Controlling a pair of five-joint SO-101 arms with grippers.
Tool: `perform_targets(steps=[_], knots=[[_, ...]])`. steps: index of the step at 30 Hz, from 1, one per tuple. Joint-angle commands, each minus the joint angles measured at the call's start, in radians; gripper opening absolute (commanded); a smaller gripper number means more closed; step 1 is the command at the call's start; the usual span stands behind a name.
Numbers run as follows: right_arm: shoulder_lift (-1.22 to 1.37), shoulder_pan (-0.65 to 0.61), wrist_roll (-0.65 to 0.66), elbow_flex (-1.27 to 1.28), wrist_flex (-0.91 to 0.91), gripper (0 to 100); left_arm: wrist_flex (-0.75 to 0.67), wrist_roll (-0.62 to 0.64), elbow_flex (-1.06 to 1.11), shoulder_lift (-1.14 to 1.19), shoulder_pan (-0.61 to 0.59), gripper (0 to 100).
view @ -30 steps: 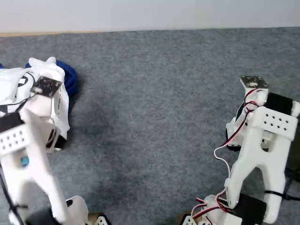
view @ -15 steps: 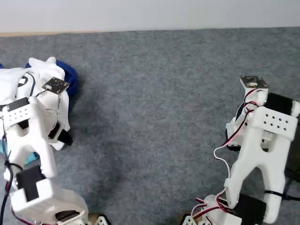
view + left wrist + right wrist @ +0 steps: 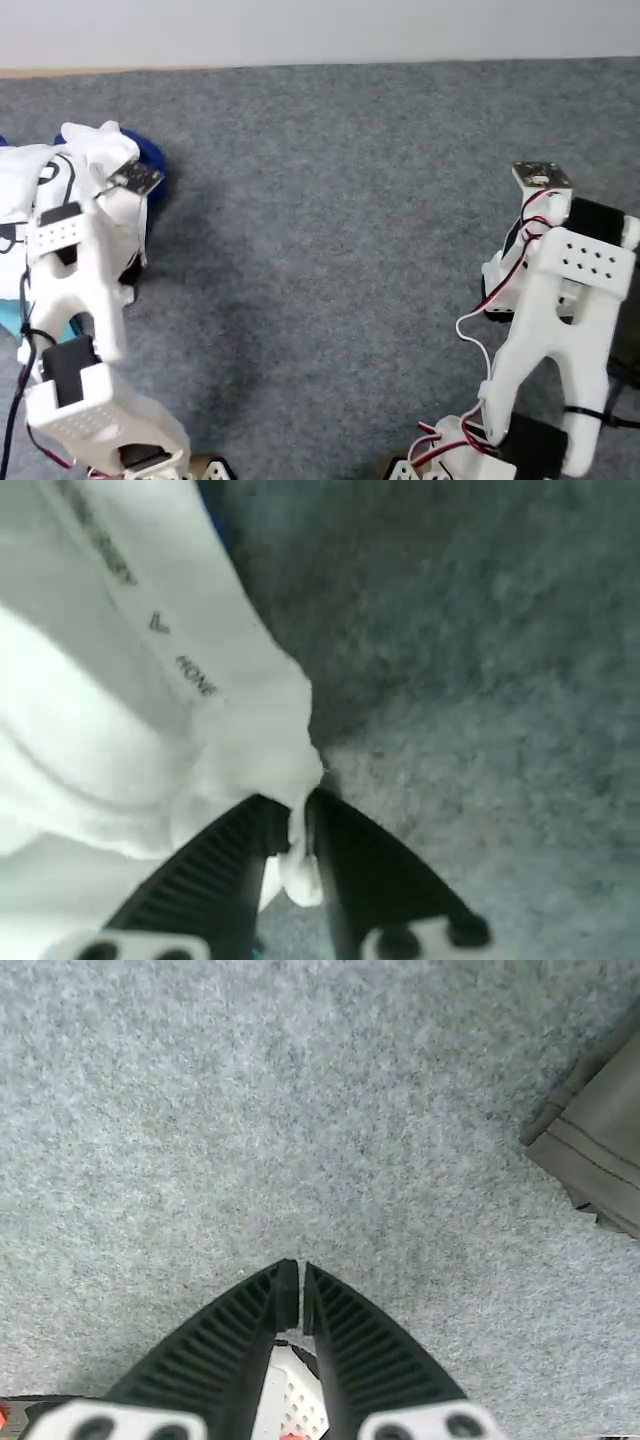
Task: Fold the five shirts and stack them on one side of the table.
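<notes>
Overhead, the white shirt (image 3: 25,185) lies bunched at the counter's (image 3: 340,200) left edge, a blue shirt (image 3: 152,165) peeping out beside it; the left arm (image 3: 75,270) stands above it; the right arm (image 3: 555,300) sits by the right edge. From the left wrist, the left hand (image 3: 293,825) pinches a fold of white cloth; it looks light and limp, likely to sag or slip, so a hem or shoulder seam seems the surer hold. From the right wrist, the right hand (image 3: 300,1280) is closed on nothing; an olive garment (image 3: 600,1140) lies near.
</notes>
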Motion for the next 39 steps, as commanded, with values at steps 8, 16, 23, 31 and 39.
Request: perform_targets(steps=[8,16,23,31,39], knots=[[-0.048,-0.007,0.011,-0.009,0.039,0.9,0.206,0.304,-0.386,-0.262,0.224,0],[-0.048,-0.007,0.011,-0.009,0.041,0.9,0.253,0.463,-0.602,-0.315,0.445,0],[-0.05,-0.005,0.074,-0.006,0.042,0.9,0.163,0.522,-0.788,-0.311,0.647,0],[-0.05,-0.005,0.086,-0.005,0.042,0.9,0.009,0.52,-0.812,-0.295,0.802,0],[-0.05,-0.01,0.087,-0.005,0.041,0.9,0.012,0.559,-0.816,-0.143,0.829,0]])
